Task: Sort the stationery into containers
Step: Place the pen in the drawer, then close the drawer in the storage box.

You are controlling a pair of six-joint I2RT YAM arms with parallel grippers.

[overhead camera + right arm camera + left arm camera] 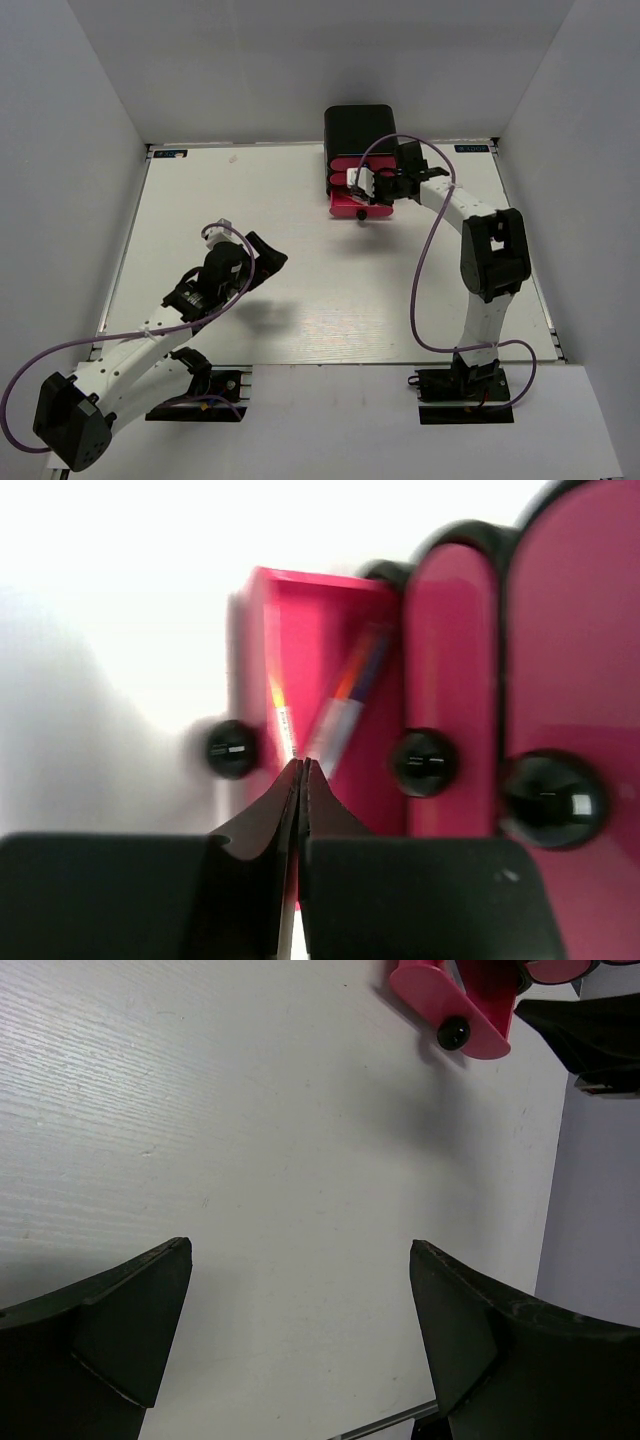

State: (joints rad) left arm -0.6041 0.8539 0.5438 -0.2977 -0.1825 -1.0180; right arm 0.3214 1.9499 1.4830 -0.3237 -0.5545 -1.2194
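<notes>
Spread wide on the left gripper (300, 1260), both black fingers (110, 1330) far apart, nothing between them and nothing touched. Hanging low over the white table (300, 300), near the front left part, only bare wood-grain surface below in the wrist view.

Further back, right of the middle, right gripper (303, 770) closed down to a hair-thin slit. Nothing pinched at the very tips, as far as the blurred wrist view allows: a thin yellow pen (277, 695) lying loose inside the open drawer (300, 630). Beside it in the same drawer, a second pen (345, 705) with orange and dark blue parts, lying at a slant.

Lowest of three pink drawers, pulled out toward the arms, small black knob on its front. Other two drawers (450, 650) pushed in, each with own black knob. All housed in a black cabinet (358, 125) with rounded corners, standing at the far edge of the table.

Behind and at both sides, plain pale grey walls (300, 60), closing the table in.
</notes>
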